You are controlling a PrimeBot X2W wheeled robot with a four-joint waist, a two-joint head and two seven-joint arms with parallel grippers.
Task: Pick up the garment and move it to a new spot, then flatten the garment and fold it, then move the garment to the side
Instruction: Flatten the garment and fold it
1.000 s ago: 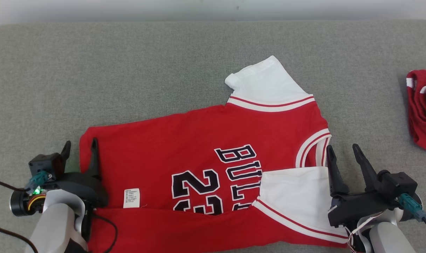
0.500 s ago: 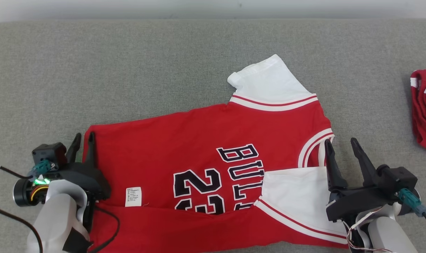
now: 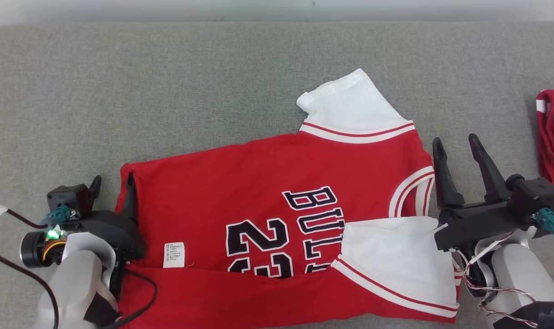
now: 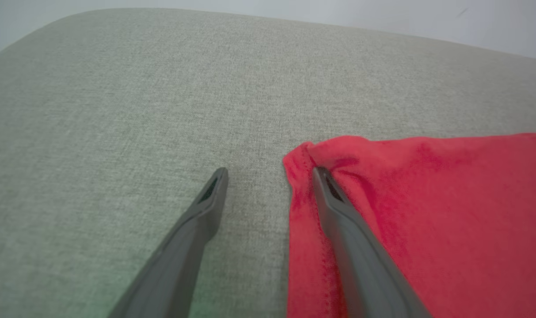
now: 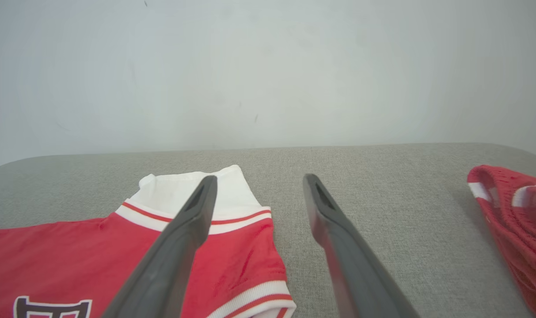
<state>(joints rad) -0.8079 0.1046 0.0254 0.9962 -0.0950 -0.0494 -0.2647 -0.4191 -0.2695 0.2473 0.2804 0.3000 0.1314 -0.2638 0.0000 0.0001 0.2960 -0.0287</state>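
The jersey (image 3: 267, 183), likely light and limp, lay on the grey cushion (image 3: 167, 82). Left gripper (image 3: 113, 179) straddled its hem corner, right gripper (image 3: 455, 140) stood beside its collar, both gaping empty. Corners suited gripping.

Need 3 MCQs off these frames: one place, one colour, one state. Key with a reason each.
1. Where does the spare red garment lie relative to the jersey? A. To its right, apart. B. On top of it. C. Tucked under it.
2. What colour are the jersey's sleeves? A. Black. B. White. C. Grey.
3. What state is the right tool in? A. Shut on a sleeve. B. Shut on the collar. C. Open, holding nothing.
Key: 1 A, bare grey surface separates them; 2 B, both sleeves are white with red-striped trim; 3 C, its gap is wide and empty.
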